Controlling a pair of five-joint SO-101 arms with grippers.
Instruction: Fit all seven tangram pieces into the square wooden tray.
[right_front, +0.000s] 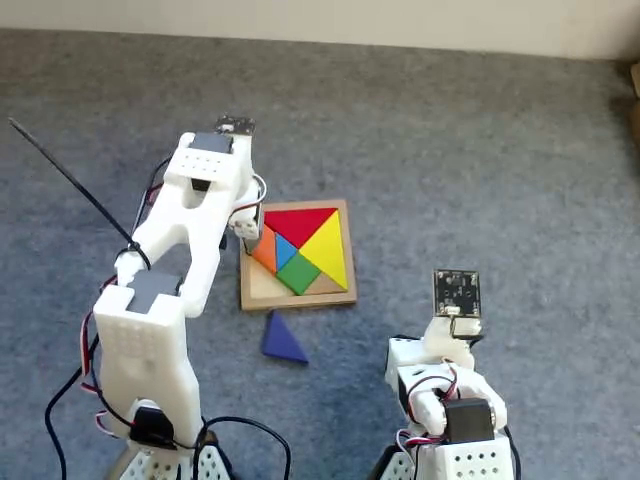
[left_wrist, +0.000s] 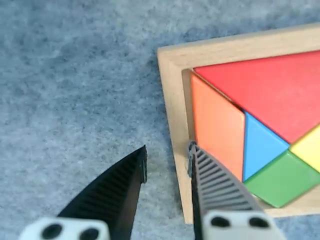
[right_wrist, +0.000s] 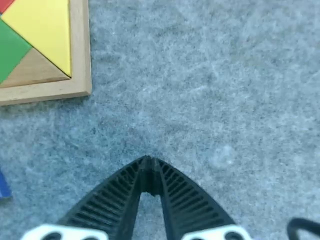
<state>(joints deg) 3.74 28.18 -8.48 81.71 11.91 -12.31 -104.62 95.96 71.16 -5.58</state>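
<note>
So the loose triangle (right_front: 283, 338) sits on grey carpet (right_front: 480, 160) just arm-side of the tray (right_front: 298, 302), one tip toward it and its long edge slanting toward the right arm. The left gripper (left_wrist: 167, 162) is spread across the tray's rim, and the right gripper (right_wrist: 149, 175) is pressed together. The tan corner is maybe bare wood.

My tabletop (right_front: 480, 140) is covered in a grey, carpet-like fabric. The square wooden tray (right_front: 297, 302) lies flat on it near the middle. A dark blue triangle (right_front: 283, 340) lies on the fabric just beside the tray's nearer edge.
</note>
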